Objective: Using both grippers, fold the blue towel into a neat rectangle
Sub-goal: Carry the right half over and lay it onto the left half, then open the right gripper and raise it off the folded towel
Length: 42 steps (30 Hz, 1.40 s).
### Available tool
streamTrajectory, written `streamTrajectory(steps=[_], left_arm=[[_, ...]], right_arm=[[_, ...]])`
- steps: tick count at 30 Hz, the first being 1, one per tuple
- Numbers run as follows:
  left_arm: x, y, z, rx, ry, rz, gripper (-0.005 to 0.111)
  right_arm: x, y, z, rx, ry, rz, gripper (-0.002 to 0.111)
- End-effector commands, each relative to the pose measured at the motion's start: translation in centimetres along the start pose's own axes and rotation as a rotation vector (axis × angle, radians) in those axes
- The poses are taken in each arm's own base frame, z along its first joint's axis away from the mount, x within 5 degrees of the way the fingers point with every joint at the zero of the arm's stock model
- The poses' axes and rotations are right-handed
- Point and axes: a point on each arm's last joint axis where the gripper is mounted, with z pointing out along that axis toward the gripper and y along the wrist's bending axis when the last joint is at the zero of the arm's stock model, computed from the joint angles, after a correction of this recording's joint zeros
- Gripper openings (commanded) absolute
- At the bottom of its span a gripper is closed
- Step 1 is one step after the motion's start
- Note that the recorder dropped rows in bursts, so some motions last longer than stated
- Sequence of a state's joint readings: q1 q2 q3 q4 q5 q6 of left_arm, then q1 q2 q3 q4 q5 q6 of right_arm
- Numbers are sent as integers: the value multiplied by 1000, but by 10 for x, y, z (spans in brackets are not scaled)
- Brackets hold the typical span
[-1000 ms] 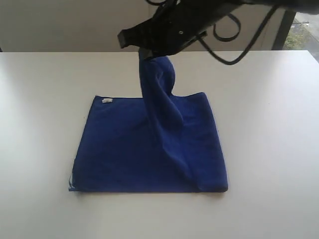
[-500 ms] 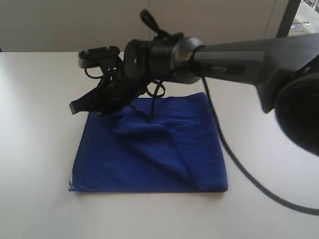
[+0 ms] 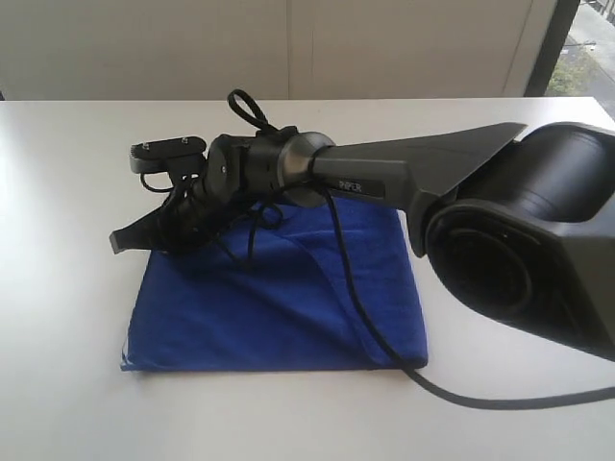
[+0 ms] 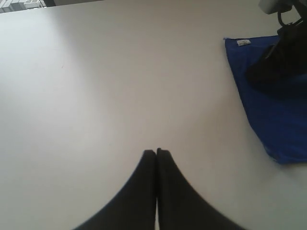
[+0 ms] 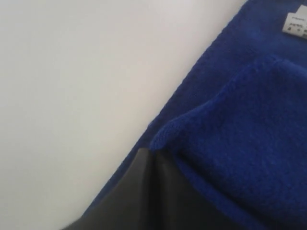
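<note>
One fuzzy blue towel (image 3: 279,317) doubled on a smooth white counter (image 3: 58,288), two black tools near it

The counter is matte and pale. The towel lies near its middle, a soft, rough rectangle in two layers with the upper one rumpled. The right tool (image 5: 152,155) sits low at a towel corner, its flat fingers pinching the curled rim of the upper layer. The left tool (image 4: 156,152) is pressed together on nothing, over bare counter, well apart from the cloth. One small white tag (image 5: 295,24) shows at an edge

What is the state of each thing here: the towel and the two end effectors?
blue towel: folded over itself, lying on the table.
left end effector: shut, holding nothing, over the table.
right end effector: shut on a corner of the blue towel.
</note>
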<state>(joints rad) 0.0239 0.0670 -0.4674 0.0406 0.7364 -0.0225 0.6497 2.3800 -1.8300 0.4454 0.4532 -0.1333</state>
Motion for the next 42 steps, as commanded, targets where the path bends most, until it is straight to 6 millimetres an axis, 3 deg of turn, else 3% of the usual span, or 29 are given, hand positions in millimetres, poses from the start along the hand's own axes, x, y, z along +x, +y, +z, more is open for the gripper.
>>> streamTrajectory(steps=[1,3,5,6,8,14,19,26,32,42], left_arm=[[1,0,2,-2,6,-4,0],[1,0,2,-2,6,-4,0],[1,0,2,-2,6,-4,0],[1,0,2,-2,6,-4,0],[1,0,2,-2,6,-4,0],[1,0,2,-2,6,-4,0],[1,0,2,-2,6,-4,0],[1,0,2,-2,6,-4,0],[1,0,2,-2,6,-4,0],[1,0,2,-2,6,-4,0]], right_arm=[[-3,2,-1,-5,-18,6,0],[-3,2,-1,-5,-18,6,4],[-3,3,-1,-6,-21,8,24],[-6,4,-2,-12,-25,12,41],[-13,7,-9,-20,-48,8,52],[-40,15,-56,-39,-94,-14,51],[-50,5,-101,-23,-12,-40,49],[-39,-50,-139,157,267,-103,16],[-38,-97,-156,214,308,-37,0],[-11,-153,-150,261,339,-88,0]])
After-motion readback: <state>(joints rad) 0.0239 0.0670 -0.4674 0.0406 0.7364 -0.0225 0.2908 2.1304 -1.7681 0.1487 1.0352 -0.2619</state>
